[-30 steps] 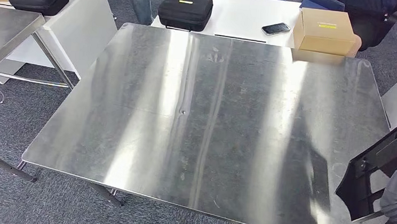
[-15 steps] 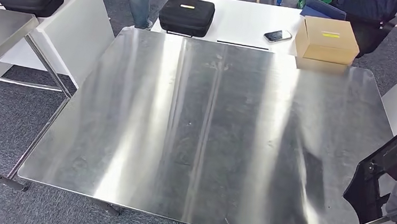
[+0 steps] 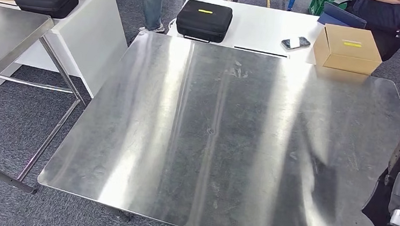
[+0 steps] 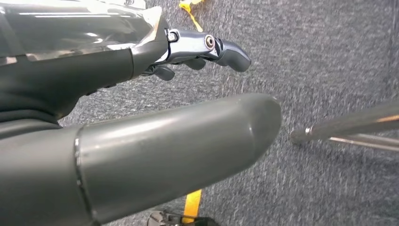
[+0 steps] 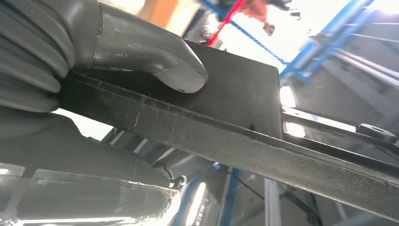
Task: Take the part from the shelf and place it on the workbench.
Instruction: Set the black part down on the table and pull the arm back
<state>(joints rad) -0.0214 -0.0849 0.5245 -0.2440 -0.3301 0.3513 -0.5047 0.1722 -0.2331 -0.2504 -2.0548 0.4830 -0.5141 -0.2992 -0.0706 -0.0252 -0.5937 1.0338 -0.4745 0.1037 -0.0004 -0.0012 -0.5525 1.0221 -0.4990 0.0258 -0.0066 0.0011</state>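
the black part is clamped in the right hand, thumb on its flat face, at the right edge of the steel workbench, off its top; the left hand hangs over grey carpet, fingers apart, holding nothing

Case, phone, box behind workbench.
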